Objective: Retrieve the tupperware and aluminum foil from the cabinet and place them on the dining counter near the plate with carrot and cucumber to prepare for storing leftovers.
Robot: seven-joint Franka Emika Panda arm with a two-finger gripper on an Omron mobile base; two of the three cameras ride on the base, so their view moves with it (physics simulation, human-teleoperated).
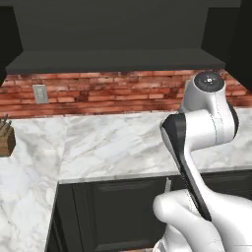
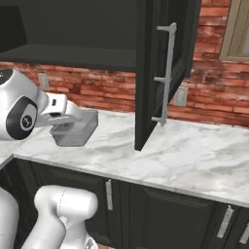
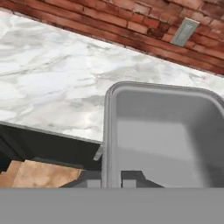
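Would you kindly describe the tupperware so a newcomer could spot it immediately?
Below the open black cabinet, above the marble wall counter, the gripper is shut on the tupperware. It is a shallow translucent grey tray with a raised rim, the only loose container there.

A: What carries things here?

B: A white, grey-veined marble surface point(image 1: 113, 145) running along the red brick wall point(image 1: 98, 93), with black base cabinets point(image 2: 160, 209) under its front edge.

A: Anything lying on it?

B: A wooden knife block point(image 1: 6, 139) stands at its far left end, well apart from the wall outlet point(image 1: 40, 93) set in the brick behind it. What sits in the block is too small to make out, possibly knife handles.

A: And above?

B: A dark cabinet shelf point(image 1: 113, 60) hangs over the brick wall.
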